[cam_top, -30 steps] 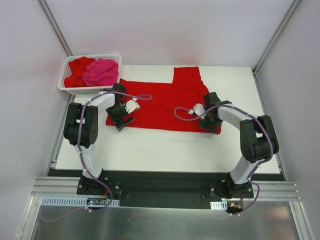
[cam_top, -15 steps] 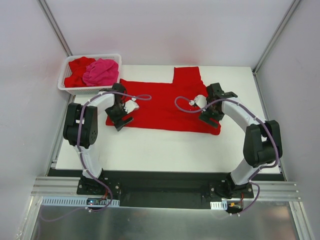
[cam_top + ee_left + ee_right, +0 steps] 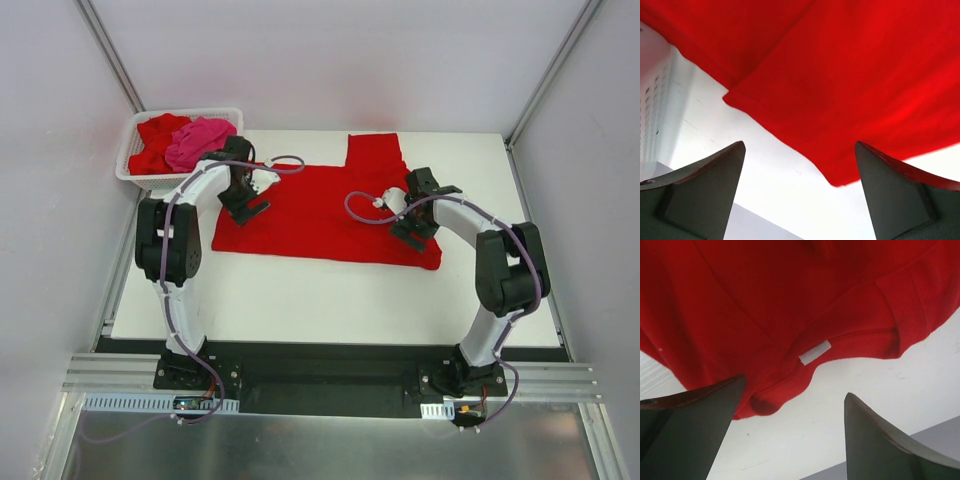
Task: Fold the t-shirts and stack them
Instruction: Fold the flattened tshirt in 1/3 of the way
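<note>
You have one red t-shirt (image 3: 320,215) folded in half lengthwise on the white table (image 3: 330,300) between the two arms, with one sleeve pointing to the far side. Two more shirts, a red one (image 3: 155,135) and a hot pink one (image 3: 203,143), lie crumpled in the white lattice basket (image 3: 128,160) at the far left corner.

Your left gripper (image 3: 799,150) hangs over the shirt's left end, near the basket. Its jaws are wide apart and there is nothing between them. Your right gripper (image 3: 795,387) hangs over the right end, where the collar (image 3: 850,337) and its small white label (image 3: 815,352) show. Its jaws are also wide apart and hold nothing.

The cloth looks light, soft and limp, so I think it will sag and drag wherever you do not support it. I would pinch it at the edges: the collar seam on the right and the hem corner on the left. Where the cloth lies doubled, take care how many layers you catch, and lift both ends together.
</note>
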